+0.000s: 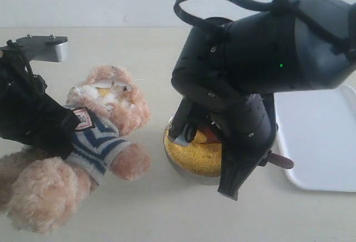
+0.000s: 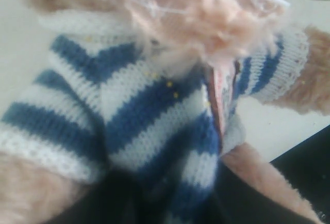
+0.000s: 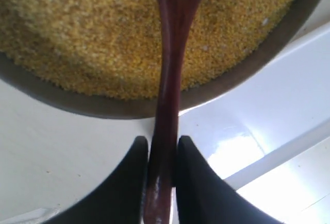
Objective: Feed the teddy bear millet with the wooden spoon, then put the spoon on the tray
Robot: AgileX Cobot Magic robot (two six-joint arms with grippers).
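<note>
between right gripper (image 3: 162, 144) jaws: wooden spoon (image 3: 170, 54), dark reddish-brown, clamped
left gripper (image 1: 61, 133): against teddy bear (image 1: 99, 142), grip unclear
badge (image 1: 83, 118): unreadable

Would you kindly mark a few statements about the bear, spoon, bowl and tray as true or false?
1. The right gripper clamps the spoon by its handle. True.
2. The tray lies beside the bowl, on the right arm's side. True.
3. The spoon rests on the tray. False: it is held with its head over the millet in the bowl.
4. The bear wears a plain red shirt. False: its shirt is blue-and-white striped.
5. The bear lies in the tray. False: it is on the table, across the bowl from the tray.
</note>
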